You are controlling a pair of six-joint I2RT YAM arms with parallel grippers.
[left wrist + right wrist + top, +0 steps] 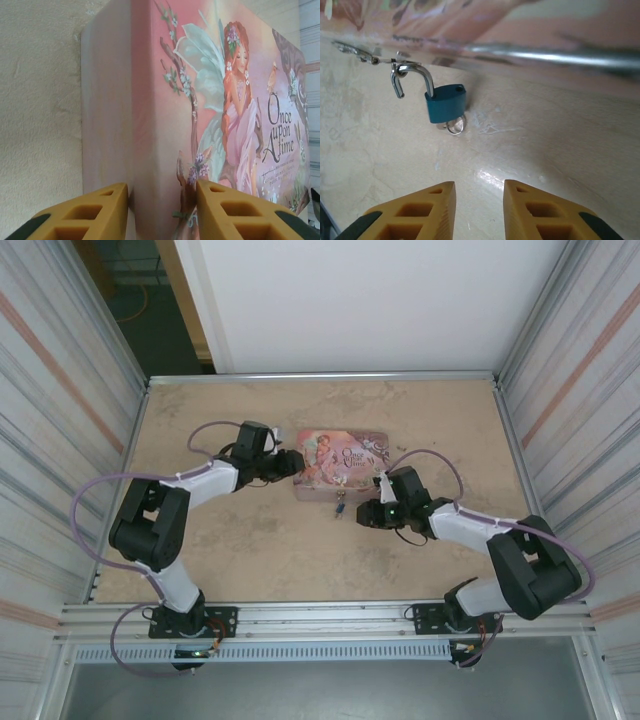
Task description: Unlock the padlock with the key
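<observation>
Small blue padlock (446, 104), silvery shackle popped open, hangs off the pink illustrated rectangular tin (160, 125); right jaws part-open, empty; left jaws straddle its edge, can't tell if gripping

The padlock (445, 104) is tiny, with a blue body and a silvery shackle (415, 70). It sits just beside the long near wall of the pink tin (335, 462), about midway along it, and its body rests tilted on the counter (240, 540). The shackle stands open. One leg is seated in the body, the other hangs free, and the empty hole shows on top. Its bend hooks through a small metal loop on the tin. A small silvery ring (454, 126) juts from under the body; whether it is the key's head cannot be told.
</observation>
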